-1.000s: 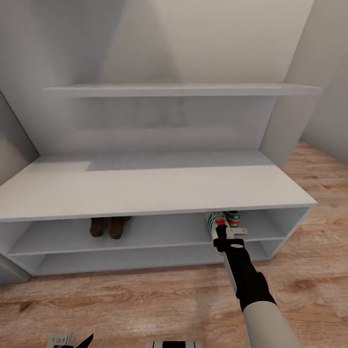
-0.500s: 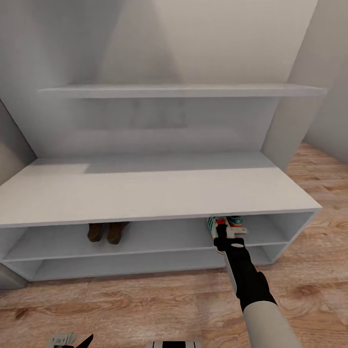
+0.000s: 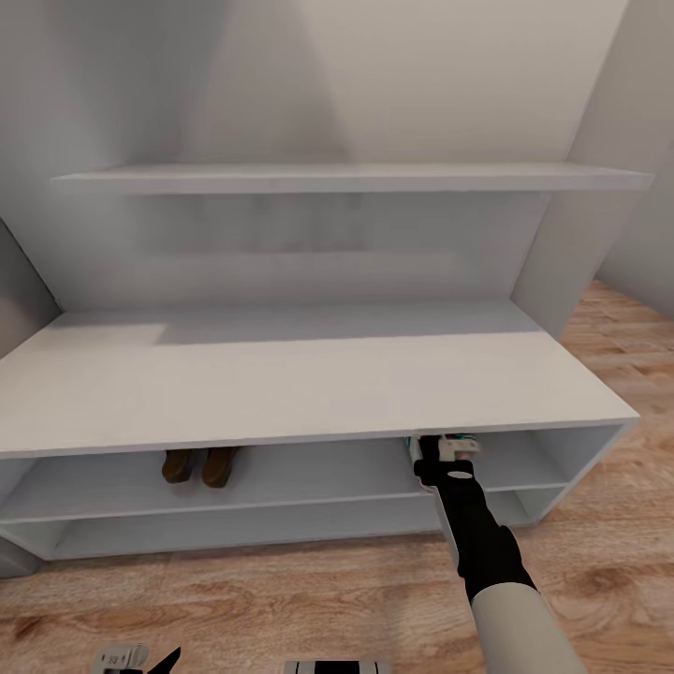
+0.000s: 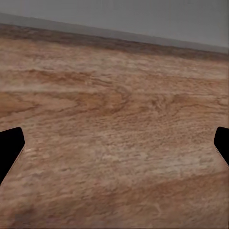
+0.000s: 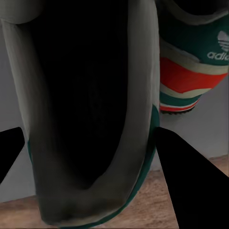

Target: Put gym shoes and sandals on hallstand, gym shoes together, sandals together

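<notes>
The pale grey hallstand stands in front of me on the wood corridor floor. My right gripper reaches into its upper shelf slot at the right, shut on a white and green gym shoe that sits between the fingers. The other gym shoe, with its red-orange heel patch, stands right beside it on the same shelf. The bench top hides most of both shoes in the head view. Two brown sandals stand together in the same slot, further left. My left gripper hangs open over bare floor.
A long wall shelf runs above the bench. Grey walls close in on both sides of the hallstand. The lower shelf slot holds nothing visible. The floor runs out to the right of the hallstand.
The whole head view has shifted: the hallstand looks nearer and wider. The bench top now hides more of the gym shoes and the sandals. The right arm holds the same pose.
</notes>
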You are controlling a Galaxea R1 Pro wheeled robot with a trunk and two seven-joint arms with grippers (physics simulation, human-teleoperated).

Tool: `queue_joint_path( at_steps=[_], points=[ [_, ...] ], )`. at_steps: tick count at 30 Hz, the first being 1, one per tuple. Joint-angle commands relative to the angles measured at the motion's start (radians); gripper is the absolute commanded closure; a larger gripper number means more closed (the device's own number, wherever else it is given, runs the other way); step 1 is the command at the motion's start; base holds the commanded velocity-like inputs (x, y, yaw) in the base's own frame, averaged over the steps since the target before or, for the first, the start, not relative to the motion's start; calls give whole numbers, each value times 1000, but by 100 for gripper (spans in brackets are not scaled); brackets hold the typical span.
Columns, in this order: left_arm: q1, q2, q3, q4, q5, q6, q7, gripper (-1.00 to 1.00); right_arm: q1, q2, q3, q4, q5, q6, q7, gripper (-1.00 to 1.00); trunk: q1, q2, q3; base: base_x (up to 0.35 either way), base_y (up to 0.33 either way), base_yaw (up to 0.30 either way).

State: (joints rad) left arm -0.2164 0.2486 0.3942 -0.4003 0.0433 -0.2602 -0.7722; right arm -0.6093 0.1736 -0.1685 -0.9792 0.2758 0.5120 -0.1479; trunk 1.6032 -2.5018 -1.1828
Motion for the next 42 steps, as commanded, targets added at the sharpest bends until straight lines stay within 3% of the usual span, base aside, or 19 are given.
queue_joint_path(
  at_steps=[1,7,8,24,42],
  points=[
    [-1,0,3,1,3,-1,-6,-100,0,1,-2,14,3,5,1,100,0,0,-1,161,0,0],
    [-1,0,4,1,2,-1,-6,-100,0,1,-2,14,3,5,1,100,0,0,-1,57,0,0],
    [-1,0,3,1,2,-1,-6,-100,0,1,-2,14,3,5,1,-100,0,0,-1,9,0,0],
    [-1,0,5,1,3,-1,-7,-100,0,1,-2,14,3,6,2,-100,0,0,-1,-9,-2,0],
    [-1,0,6,1,3,-1,-6,-100,0,1,-2,15,3,5,2,-100,0,0,-1,-264,-128,0]
  ],
)
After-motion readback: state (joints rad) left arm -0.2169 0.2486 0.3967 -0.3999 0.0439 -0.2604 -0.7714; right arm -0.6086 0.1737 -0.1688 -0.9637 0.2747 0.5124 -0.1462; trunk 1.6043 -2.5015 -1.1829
